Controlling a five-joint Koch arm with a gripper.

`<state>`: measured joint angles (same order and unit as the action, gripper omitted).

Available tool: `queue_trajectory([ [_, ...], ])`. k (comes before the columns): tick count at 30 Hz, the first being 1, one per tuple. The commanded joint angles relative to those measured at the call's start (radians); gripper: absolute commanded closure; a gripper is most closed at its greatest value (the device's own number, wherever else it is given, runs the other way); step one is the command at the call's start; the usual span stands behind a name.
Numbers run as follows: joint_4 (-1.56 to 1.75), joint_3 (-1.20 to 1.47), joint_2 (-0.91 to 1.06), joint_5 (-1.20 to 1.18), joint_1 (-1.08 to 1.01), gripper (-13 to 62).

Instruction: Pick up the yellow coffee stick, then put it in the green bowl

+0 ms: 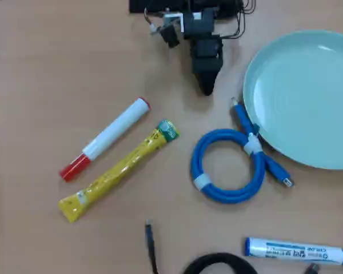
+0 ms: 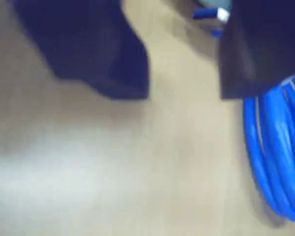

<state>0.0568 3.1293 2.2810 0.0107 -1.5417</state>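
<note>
Jaws apart in the wrist view, two dark blurred shapes at the top of the frame with bare table showing between them, nothing held. From overhead the black gripper (image 1: 206, 88) sits at top centre, pointing down the frame, its tips merging into one dark wedge so the gap can't be read from there. Its base and wiring are cut off by the top edge.

Left of centre lies the long narrow yellow foil coffee stick (image 1: 119, 170), flat on the wooden table (image 1: 40, 57), slanting from lower left up to its green end at the right. Just beside it, parallel and apart, lies the white marker with a red cap (image 1: 106, 138).

On the right is the large pale mint-green shallow bowl (image 1: 306, 97), glossy and cropped by the right edge. The coiled blue cable (image 1: 228, 165) rests against its lower left rim; in the wrist view its loops (image 2: 278, 152) fill the right side, badly blurred.

Along the bottom edge, a white-and-blue marker (image 1: 297, 250) runs out of frame at right, and a black cable (image 1: 217, 264) is mostly cut off.
</note>
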Motion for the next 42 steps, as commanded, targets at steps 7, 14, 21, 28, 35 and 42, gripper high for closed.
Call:
queue_trajectory([
  [7,-0.103,0.028,0.089,-0.009,-0.005,38.5],
  [14,-0.103,0.026,0.087,-0.009,-0.005,38.5],
  [21,-0.114,0.028,0.089,-0.009,-0.009,38.5],
  [28,-0.127,-0.034,0.091,-0.031,0.021,38.5],
  [35,-0.348,-0.235,0.089,-0.029,0.124,38.3],
  [42,-0.634,-0.543,0.037,0.015,0.195,38.6],
])
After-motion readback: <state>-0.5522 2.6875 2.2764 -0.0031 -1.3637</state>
